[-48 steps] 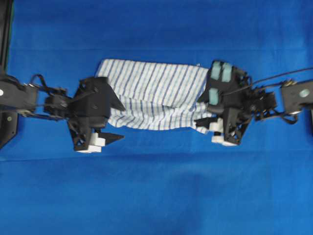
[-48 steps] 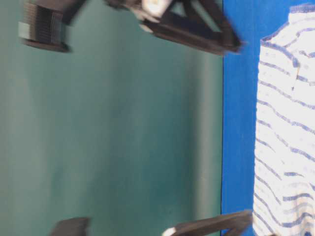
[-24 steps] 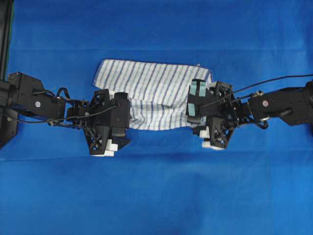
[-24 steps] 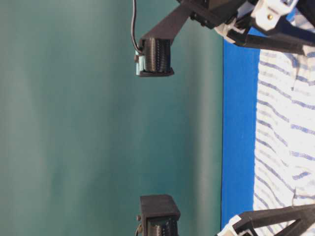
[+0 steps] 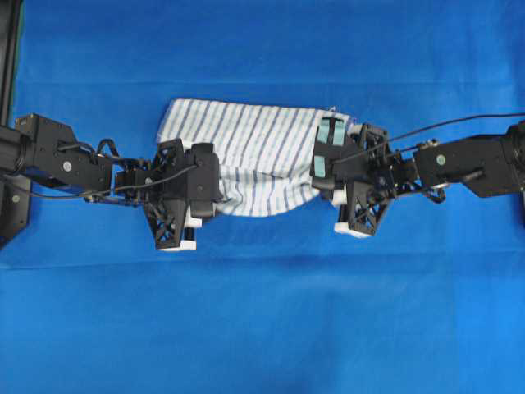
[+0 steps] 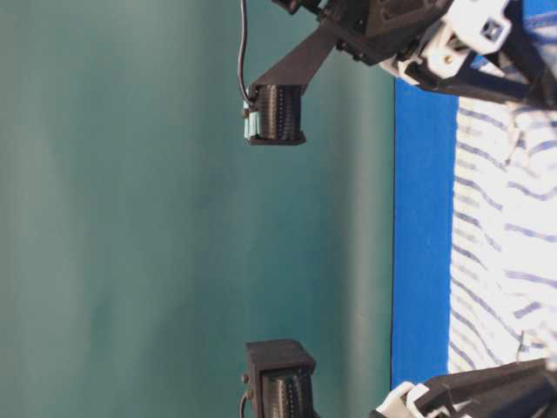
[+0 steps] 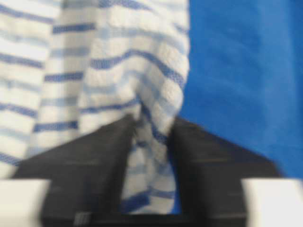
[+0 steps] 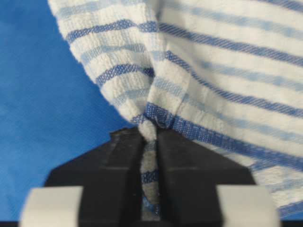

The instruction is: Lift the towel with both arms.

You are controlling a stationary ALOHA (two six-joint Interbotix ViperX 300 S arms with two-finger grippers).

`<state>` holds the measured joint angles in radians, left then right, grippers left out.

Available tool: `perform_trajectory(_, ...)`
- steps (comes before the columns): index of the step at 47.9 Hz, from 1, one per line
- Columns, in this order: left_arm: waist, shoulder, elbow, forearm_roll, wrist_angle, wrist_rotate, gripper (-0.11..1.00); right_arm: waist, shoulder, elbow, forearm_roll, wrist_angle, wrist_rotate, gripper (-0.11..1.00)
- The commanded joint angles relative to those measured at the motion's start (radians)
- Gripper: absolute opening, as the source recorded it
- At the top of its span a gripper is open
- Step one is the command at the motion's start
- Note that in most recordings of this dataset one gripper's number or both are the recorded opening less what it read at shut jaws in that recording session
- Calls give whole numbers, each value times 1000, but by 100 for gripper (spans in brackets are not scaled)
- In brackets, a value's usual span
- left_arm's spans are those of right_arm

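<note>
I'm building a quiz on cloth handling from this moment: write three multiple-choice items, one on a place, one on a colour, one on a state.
1. Where do the two grippers meet the towel in the overhead view?
A. At its two ends, left and right
B. Both at its middle
C. Both along its far edge

2. What colour is the surface under the towel?
A. Green
B. Blue
C. Grey

3. What is the right gripper doing?
A. Hanging open above the towel
B. Shut on bare surface
C. Shut on a pinched fold of the towel

Answers:
1 A: the left gripper sits at the towel's left end and the right gripper at its right end.
2 B: blue cloth shows all round the towel.
3 C: the right wrist view shows striped cloth squeezed between the black jaws.
</note>
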<state>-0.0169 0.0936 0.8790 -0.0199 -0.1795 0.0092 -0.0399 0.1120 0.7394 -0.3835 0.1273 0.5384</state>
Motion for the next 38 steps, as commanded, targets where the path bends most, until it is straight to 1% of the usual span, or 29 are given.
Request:
perform_trajectory(1, 0, -14, -9, -2, 14, 2, 11, 0, -18, -6, -5, -6, -3, 4)
perform_trajectory(3, 2, -18, -11, -2, 25, 2, 4, 0, -23, -8, -5, -5, -2, 4)
perform_trajectory(4, 3, -23, -12, -2, 31, 0, 3, 0, -28, -8, -3, -3, 0, 4)
perform_trajectory(10, 5, -87, -31, -2, 89, -2, 3, 2, -81, -17, -2, 25, 9, 4)
perform_trajectory(13, 5, -150, -48, -2, 144, -3, 3, 6, -127, -28, 0, 58, 9, 4)
perform_trajectory(26, 21, -428, -155, -2, 428, -5, 3, 9, -360, -124, -2, 287, -5, 4)
perform_trajectory(33, 37, -540, -218, -2, 506, 2, 3, 11, -463, -212, -5, 413, -29, 4)
perform_trajectory(38, 58, -614, -272, 2, 551, 5, 3, 11, -518, -284, -5, 486, -80, 4)
